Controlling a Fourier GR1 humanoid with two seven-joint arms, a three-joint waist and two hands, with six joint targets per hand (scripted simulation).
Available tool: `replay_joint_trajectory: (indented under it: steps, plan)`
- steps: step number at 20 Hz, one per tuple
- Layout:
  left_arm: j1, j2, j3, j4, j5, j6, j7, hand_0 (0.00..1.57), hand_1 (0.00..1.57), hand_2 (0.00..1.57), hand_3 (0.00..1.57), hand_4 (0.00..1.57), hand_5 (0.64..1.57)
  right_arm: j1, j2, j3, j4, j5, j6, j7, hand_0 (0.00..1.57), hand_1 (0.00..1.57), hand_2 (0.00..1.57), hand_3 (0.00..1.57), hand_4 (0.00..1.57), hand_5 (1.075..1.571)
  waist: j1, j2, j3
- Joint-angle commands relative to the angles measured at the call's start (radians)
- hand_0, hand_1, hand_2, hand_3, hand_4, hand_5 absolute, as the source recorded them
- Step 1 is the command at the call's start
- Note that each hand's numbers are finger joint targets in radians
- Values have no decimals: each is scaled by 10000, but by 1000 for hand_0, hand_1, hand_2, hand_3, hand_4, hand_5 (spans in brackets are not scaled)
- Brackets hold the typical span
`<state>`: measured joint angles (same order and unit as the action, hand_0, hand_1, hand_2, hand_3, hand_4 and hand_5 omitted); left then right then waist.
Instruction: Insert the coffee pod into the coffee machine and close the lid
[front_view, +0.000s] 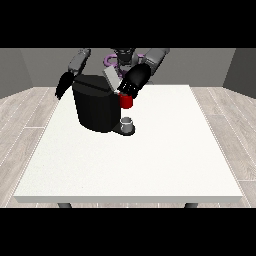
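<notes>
1. Standing on the white table (150, 165) was one black coffee machine (97, 107), its grey lid (112, 79) tilted up.
2. One red thing at the machine (126, 102) showed below the hand at the view's right (134, 82), whose fingers curled near the lid; what they grasped, I could not tell.
3. One grey thing (128, 123) sat upright on the machine's base.
4. The hand at the view's left (63, 85) hung beside the machine; its fingers were unclear.

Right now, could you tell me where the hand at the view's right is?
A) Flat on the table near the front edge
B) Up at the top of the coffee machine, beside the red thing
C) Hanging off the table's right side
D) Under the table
B: the hand at the view's right is raised at the top of the coffee machine, just above the red thing at the machine.
</notes>
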<state>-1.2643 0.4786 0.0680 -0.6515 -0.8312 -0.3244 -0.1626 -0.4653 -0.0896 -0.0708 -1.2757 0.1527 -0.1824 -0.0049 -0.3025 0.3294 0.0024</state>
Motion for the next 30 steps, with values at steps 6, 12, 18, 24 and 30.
replay_joint_trajectory:
  steps: [6,12,18,24,30]
  plan:
    - [-339,-181,355,281,116,137,193,1110,1110,1122,969,0,1571,-56,43,34,158,98,-96,-24,0,0,0,0,0,1571,-115,141,-19]
    - [63,-3,422,243,-65,1165,-630,1247,1247,1210,954,0,1571,-105,88,129,-283,89,-99,193,0,0,0,0,0,1571,-233,426,-24]
    - [-506,319,411,306,-219,793,-479,1250,1250,1216,940,0,1571,-164,-61,171,-162,107,120,298,0,0,0,0,144,1571,-459,307,-21]
    - [-516,923,306,388,-587,1286,-1385,925,925,982,695,0,1571,-471,176,454,-634,480,-311,401,0,0,0,0,218,1571,-453,974,-24]
    - [-623,1021,248,433,-810,1109,-1102,0,0,635,508,0,1571,-325,-36,212,-260,333,-130,184,0,0,0,0,160,1571,-428,810,-20]
